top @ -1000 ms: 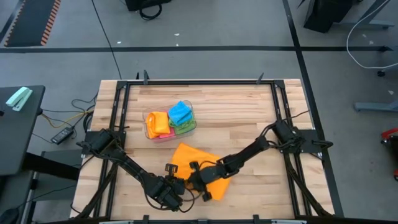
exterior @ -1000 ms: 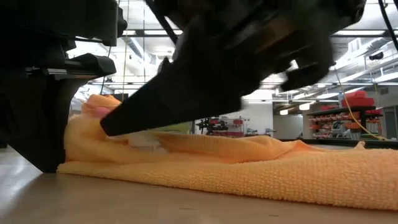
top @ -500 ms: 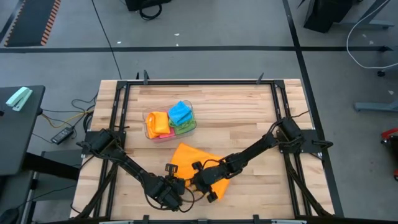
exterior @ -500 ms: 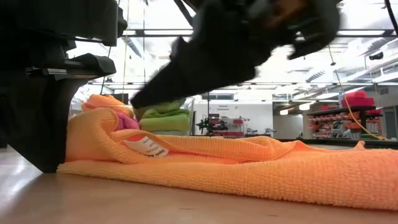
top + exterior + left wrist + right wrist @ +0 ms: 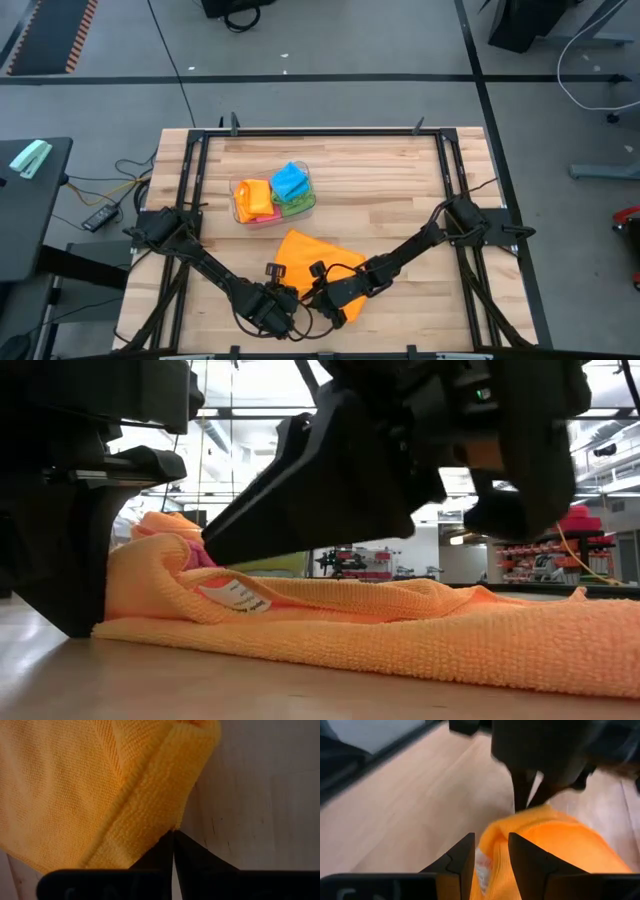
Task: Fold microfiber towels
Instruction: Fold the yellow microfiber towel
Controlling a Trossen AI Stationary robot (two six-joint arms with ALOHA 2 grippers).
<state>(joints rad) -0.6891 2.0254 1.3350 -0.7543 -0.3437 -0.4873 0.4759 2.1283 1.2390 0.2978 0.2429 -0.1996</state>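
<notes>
- My left hand [image 5: 285, 300], at the lower middle of the high view, is clenched on the hem of the orange towel [image 5: 315, 258] at its corner; a pinch that thin could slip free when I pull.
- My right hand [image 5: 322, 297] sits just beside it, fingers [image 5: 465, 857] part-spread just above a raised fold with the white label [image 5: 235, 596]. It does not grip it yet.
- Both hands crowd one corner, so they may collide or drag the cloth crooked across the worktop [image 5: 400, 190].
- Other folded towels sit in the clear tub [image 5: 272, 196], upper left of the orange one, only a small gap away.
</notes>
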